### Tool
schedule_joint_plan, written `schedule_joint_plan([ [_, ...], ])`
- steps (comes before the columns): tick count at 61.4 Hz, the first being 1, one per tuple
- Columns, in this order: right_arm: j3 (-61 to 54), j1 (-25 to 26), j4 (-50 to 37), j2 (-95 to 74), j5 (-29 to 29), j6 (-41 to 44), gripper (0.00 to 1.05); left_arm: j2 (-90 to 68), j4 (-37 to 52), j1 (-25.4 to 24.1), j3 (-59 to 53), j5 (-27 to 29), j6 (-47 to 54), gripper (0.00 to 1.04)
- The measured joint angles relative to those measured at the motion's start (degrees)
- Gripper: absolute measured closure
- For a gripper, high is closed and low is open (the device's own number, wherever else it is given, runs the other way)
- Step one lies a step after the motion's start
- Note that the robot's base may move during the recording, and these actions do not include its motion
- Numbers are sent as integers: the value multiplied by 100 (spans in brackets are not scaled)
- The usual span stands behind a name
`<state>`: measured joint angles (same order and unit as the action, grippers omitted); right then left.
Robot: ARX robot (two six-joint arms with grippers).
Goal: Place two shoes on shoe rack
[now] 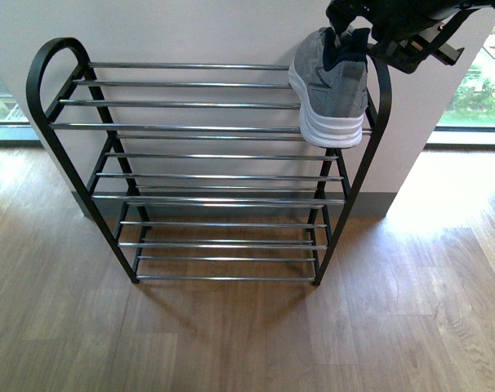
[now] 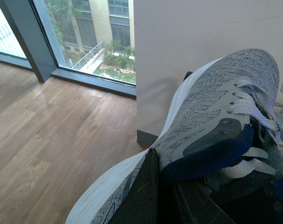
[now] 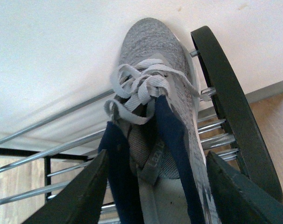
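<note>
Wood flooring is met by a white wall, the shoe rack against it. The first sneaker is laid on the top tier's right end, the right gripper spread wide around it. The second sneaker is clamped in the left gripper.

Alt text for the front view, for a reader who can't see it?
A grey sneaker is on the top tier of a black chrome-barred shoe rack, at its right end, with the robot's right hand over its heel. The rack stands on a wood floor against a white wall.
</note>
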<state>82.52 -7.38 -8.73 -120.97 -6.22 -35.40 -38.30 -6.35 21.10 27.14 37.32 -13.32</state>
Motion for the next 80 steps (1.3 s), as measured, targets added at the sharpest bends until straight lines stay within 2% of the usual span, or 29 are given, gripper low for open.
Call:
schedule_joint_plan([
  [13, -1110, 7, -595, 1064, 343, 190, 8, 0, 0, 0, 0, 0, 0, 103],
  [23, -2470, 85, -1222, 2317, 590, 555, 9, 0, 0, 0, 0, 0, 0, 103],
  [28, -3552, 186, -1867, 3246, 680, 1093, 9, 0, 0, 0, 0, 0, 0, 103],
  [35, -4557, 289, -2275, 4205, 765, 1591, 9, 0, 0, 0, 0, 0, 0, 103],
  [42, -5593, 505, -2295, 5390, 872, 1849, 9, 0, 0, 0, 0, 0, 0, 103],
  [48, -6323, 905, -2076, 6553, 861, 1827, 9, 0, 0, 0, 0, 0, 0, 103],
  [52, -6531, 1126, -2076, 6920, 835, 1825, 9, 0, 0, 0, 0, 0, 0, 103],
  [60, -6559, 1211, -2083, 7007, 826, 1825, 9, 0, 0, 0, 0, -2, -2, 103],
  [64, -6819, 1220, -2638, 7071, 1051, 2538, 23, 0, 0, 0, 0, 0, 0, 103],
  [69, -7055, 1121, -2691, 7298, 964, 3051, 38, 0, 0, 0, 0, 2, 0, 103],
  [73, -7211, 903, -2680, 7464, 664, 3233, 48, 0, 0, 0, 0, 0, 0, 103],
  [80, -7458, 765, -2570, 7807, 660, 3399, 69, 0, 0, 0, 0, -7, 0, 103],
])
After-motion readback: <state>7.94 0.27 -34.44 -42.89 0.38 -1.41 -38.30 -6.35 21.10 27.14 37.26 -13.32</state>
